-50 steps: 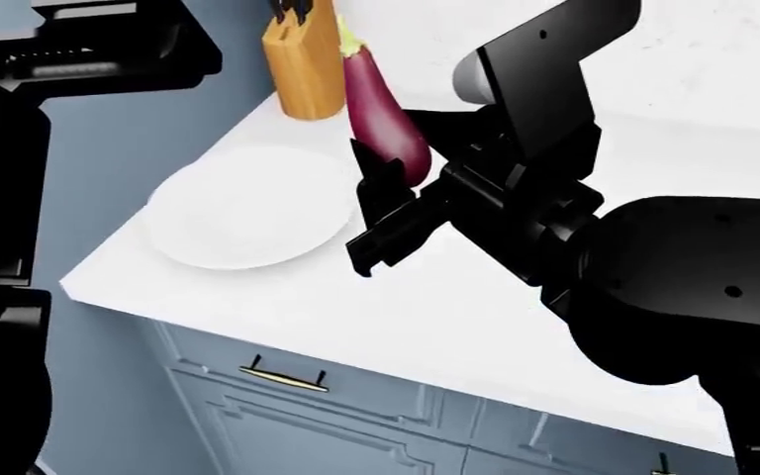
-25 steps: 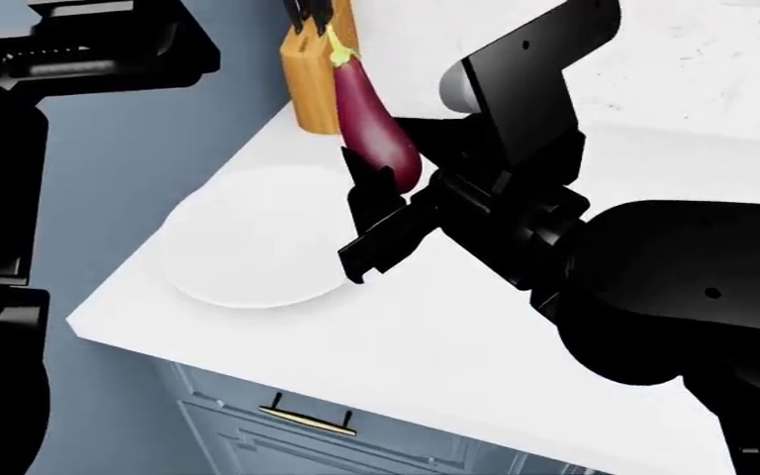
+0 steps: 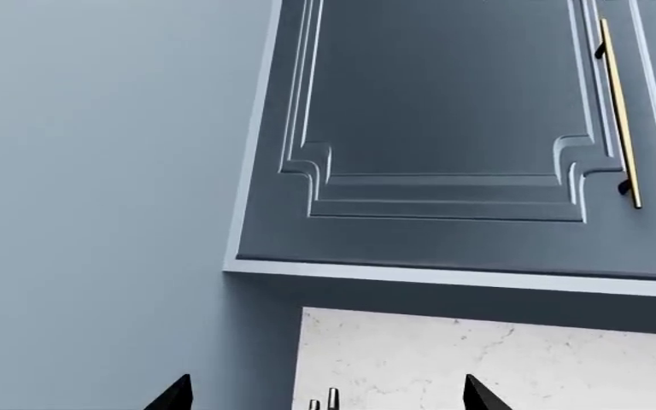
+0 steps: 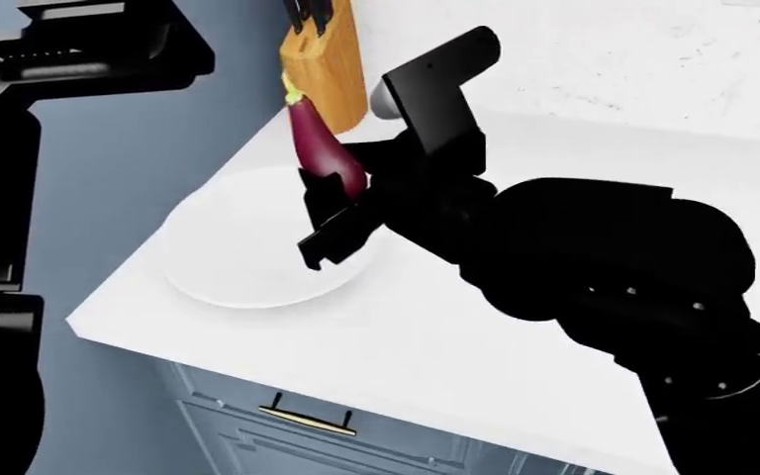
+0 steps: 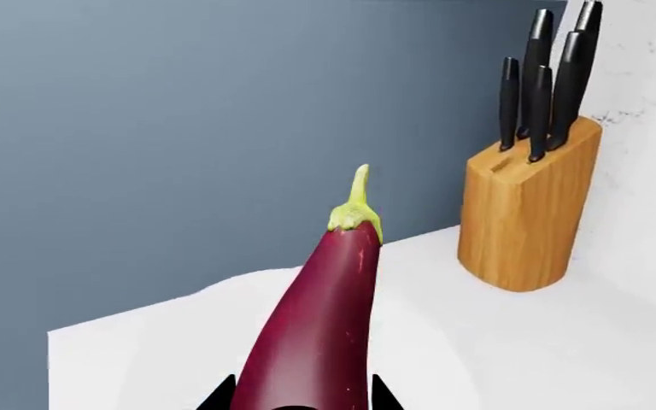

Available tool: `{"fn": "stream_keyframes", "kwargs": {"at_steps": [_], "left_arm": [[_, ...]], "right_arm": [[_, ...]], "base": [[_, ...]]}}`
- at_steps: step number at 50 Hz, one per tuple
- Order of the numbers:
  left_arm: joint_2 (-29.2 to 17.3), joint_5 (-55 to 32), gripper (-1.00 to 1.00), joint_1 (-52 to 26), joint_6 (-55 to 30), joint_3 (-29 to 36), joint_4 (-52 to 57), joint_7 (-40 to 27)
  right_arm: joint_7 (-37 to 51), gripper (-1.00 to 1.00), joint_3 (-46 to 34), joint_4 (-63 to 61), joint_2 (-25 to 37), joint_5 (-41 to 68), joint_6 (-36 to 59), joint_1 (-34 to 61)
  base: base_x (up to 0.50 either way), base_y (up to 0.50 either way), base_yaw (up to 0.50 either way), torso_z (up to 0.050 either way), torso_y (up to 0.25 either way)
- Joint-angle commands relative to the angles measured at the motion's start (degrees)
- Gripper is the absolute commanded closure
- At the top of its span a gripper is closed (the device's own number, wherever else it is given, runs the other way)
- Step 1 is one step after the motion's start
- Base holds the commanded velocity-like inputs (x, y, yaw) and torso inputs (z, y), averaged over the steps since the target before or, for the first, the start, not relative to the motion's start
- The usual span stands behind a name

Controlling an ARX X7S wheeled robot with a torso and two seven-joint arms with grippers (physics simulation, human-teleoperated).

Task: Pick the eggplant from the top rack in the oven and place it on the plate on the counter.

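My right gripper [image 4: 332,211] is shut on the dark purple eggplant [image 4: 324,148] and holds it upright, stem up, above the right side of the white plate [image 4: 241,252] on the white counter [image 4: 486,336]. In the right wrist view the eggplant [image 5: 317,325] rises between the fingertips [image 5: 216,397], with the counter [image 5: 511,342] beneath. My left gripper [image 3: 325,401] is open and empty, raised at the far left and pointing at an upper cabinet. The oven and its top rack are out of view.
A wooden knife block [image 4: 325,59] with black-handled knives stands on the counter just behind the eggplant, against the marble backsplash [image 4: 644,49]; it also shows in the right wrist view [image 5: 530,205]. Blue-grey cabinets with a brass handle [image 4: 308,416] sit below the counter's edge. A blue wall is at left.
My right gripper has carried the eggplant leftward, from beside the plate's right rim to above the plate. The left arm has not moved.
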Motion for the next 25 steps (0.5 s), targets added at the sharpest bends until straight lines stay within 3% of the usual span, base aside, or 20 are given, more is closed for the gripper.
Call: {"fn": "stream_keyframes", "kwargs": {"at_steps": [1, 25], "left_arm": [[-0.24, -0.45, -1.00, -0.14, 0.19, 0.19, 0.14, -0.51], [-0.47, -0.26, -1.00, -0.14, 0.71, 0.85, 0.12, -0.68]], "right_arm": [[-6.27, 1.00, -3.46, 7.94, -2.44, -5.95, -4.02, -0.05], [-15.58, 1.00, -8.70, 24.79, -7.87, -13.14, -10.83, 3.60]], "base": [[0.00, 0.00, 0.00, 0.000, 0.000], [0.00, 0.00, 0.00, 0.000, 0.000]]}}
